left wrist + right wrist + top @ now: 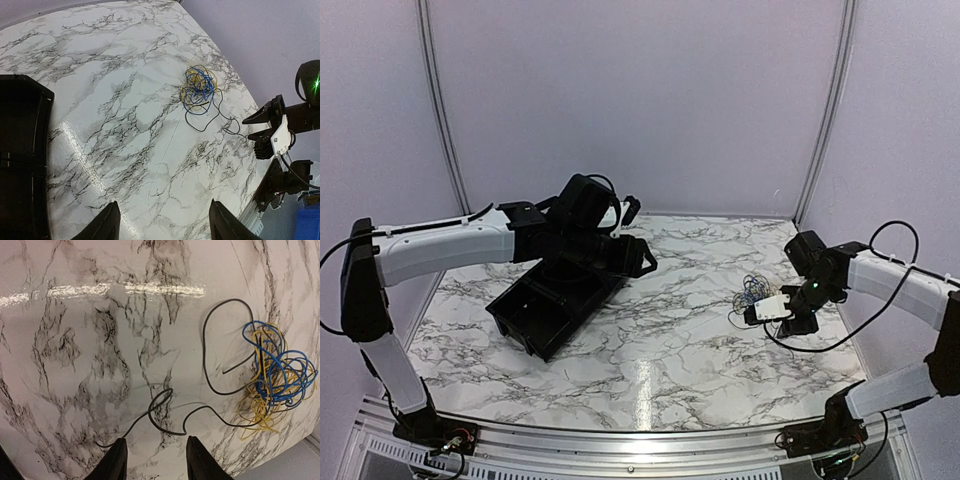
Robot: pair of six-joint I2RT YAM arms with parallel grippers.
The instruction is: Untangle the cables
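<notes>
The cables (pixel 753 292) lie in a small tangle of blue and yellow loops near the table's right edge, also seen in the left wrist view (pixel 199 91) and the right wrist view (pixel 272 375). A loose black strand (pixel 170 410) curls out of the tangle across the marble. It ends by the left fingertip of my right gripper (pixel 156 462). That gripper (pixel 756 314) hovers low just in front of the tangle, open, with nothing between its fingers. My left gripper (pixel 638 240) hangs high over the middle of the table, open and empty (pixel 165 225), far from the cables.
A black rectangular bin (pixel 555 305) sits at the left of the marble table (pixel 650 340), under the left arm, and shows at the left in the left wrist view (pixel 22 150). The table's right edge runs close behind the tangle.
</notes>
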